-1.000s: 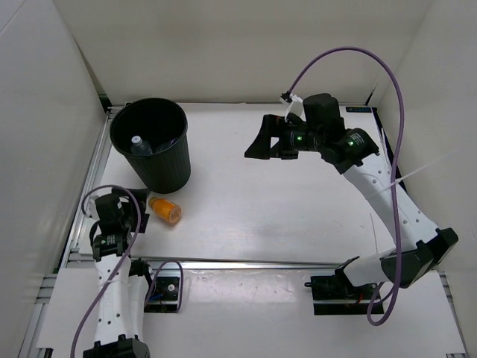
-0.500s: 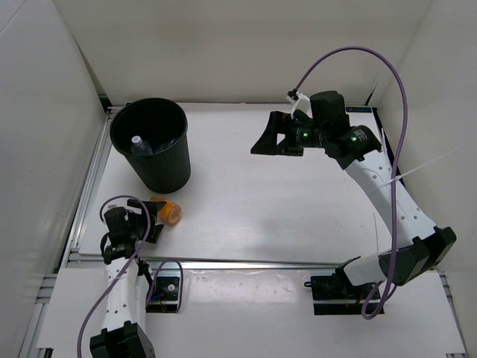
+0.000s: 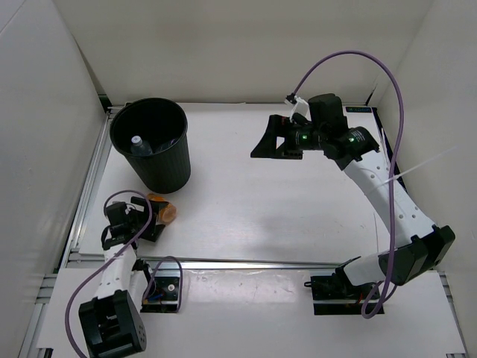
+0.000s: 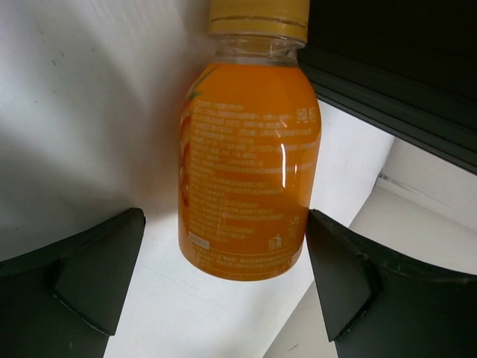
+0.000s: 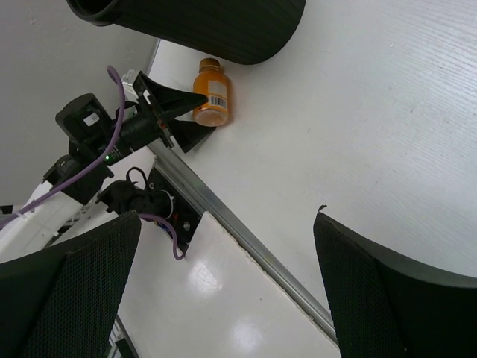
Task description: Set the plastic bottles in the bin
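Left hand (image 4: 223,224) lies low, fingers apart either side of the base of the orange bottle (image 4: 250,149), not touching it. The bottle lies on its side on the tabletop (image 3: 283,209), cap toward the foot of the bin (image 3: 170,170). It looks stiff, perhaps filled, smooth and round, likely to roll; clamp across the belly. Rail (image 3: 246,262) near the hand, bin wall by the cap: little room, so lift straight up over the tall rim. Right hand (image 5: 227,216) hangs spread, well apart
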`<state>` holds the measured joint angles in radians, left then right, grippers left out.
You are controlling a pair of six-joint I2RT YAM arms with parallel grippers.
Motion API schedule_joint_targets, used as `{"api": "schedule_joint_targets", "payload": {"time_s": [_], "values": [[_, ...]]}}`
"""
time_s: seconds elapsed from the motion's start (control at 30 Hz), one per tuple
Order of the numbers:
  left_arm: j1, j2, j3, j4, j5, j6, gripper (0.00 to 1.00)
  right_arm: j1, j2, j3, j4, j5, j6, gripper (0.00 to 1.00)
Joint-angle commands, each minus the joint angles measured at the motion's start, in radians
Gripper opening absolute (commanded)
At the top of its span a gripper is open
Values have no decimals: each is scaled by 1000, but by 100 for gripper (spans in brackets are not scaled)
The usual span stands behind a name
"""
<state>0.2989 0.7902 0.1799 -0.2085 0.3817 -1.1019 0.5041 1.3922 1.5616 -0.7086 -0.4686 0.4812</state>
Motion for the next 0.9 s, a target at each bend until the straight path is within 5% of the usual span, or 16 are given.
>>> {"api": "schedule_joint_targets", "payload": {"time_s": [0.0, 0.3, 0.4, 0.63, 0.7, 0.87], "values": [[5, 55, 41, 20, -40, 31, 100, -3, -5, 3, 12, -21, -18, 100], [5, 67, 60, 31, -38, 93, 78, -3, 33, 32, 12, -39, -9, 100], [5, 44, 40, 31, -38, 83, 62, -3, 33, 32, 12, -50, 0, 100], [5, 14, 30, 31, -24, 103, 55, -3, 33, 23, 12, -50, 0, 100], [5, -12, 65, 31, 3, 112, 46, -3, 22, 14, 12, -50, 0, 100], [5, -193, 208, -229, -98, 102, 43, -3, 13, -20, 12, -31, 0, 100]]}}
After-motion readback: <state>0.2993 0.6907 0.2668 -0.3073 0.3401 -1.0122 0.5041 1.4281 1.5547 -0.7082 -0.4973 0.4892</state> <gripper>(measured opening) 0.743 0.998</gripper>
